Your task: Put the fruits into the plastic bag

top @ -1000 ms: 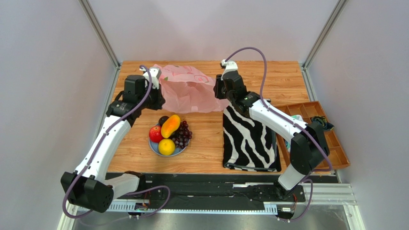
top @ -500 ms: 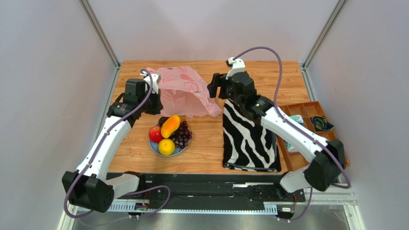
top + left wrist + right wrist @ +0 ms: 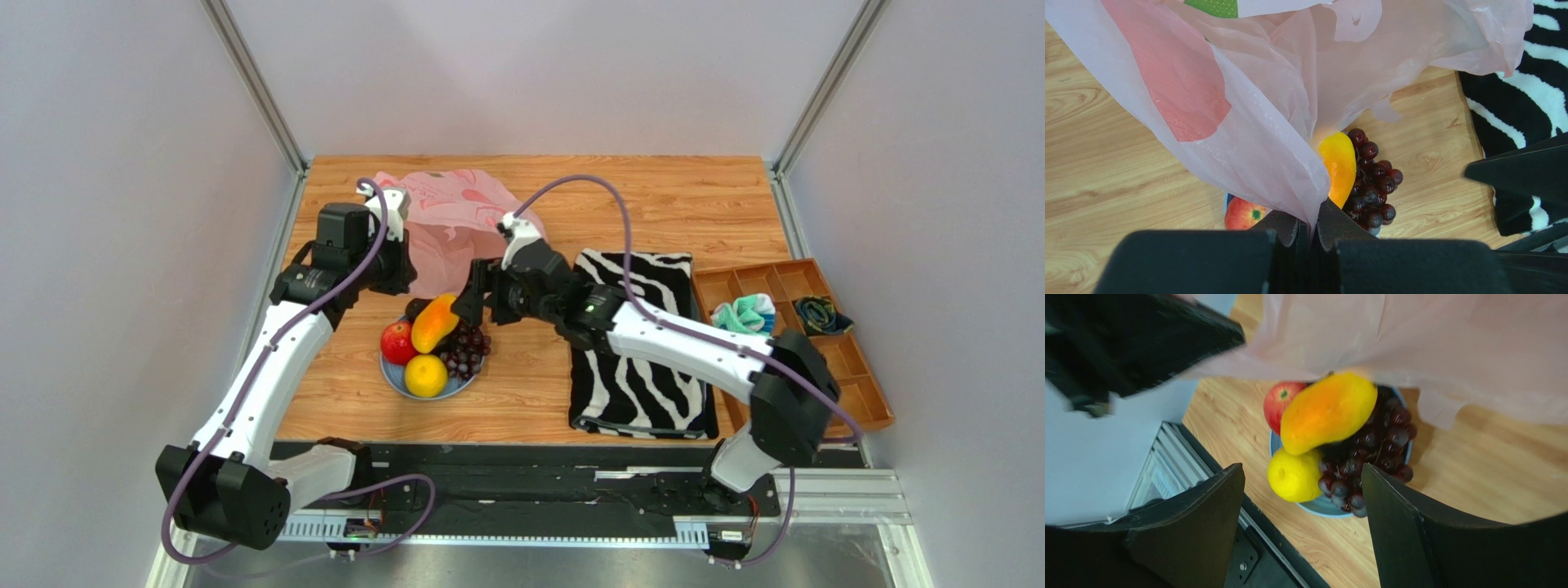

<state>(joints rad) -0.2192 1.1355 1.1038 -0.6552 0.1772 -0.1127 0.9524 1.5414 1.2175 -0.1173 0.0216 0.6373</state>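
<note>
The pink plastic bag (image 3: 448, 233) hangs at the back left, held up on its left side by my left gripper (image 3: 395, 251), which is shut on its film (image 3: 1247, 110). The fruits lie on a blue plate (image 3: 395, 379): red apple (image 3: 396, 342), orange-yellow mango (image 3: 436, 322), yellow citrus (image 3: 426, 375) and dark grapes (image 3: 466, 347). My right gripper (image 3: 472, 298) is open and empty, well above and short of the mango and grapes. In the right wrist view the mango (image 3: 1327, 412), citrus (image 3: 1295, 474), apple (image 3: 1281, 403) and grapes (image 3: 1370, 459) show between its fingers (image 3: 1198, 527).
A zebra-striped cloth (image 3: 638, 349) lies right of the plate under the right arm. A brown divided tray (image 3: 803, 331) with cloth pieces sits at the right edge. Grey walls close in the table's left and right sides.
My right gripper has let go of the bag's right side and swung forward and left toward the fruit plate. The bag's right side has sagged. My left gripper has stayed put.
</note>
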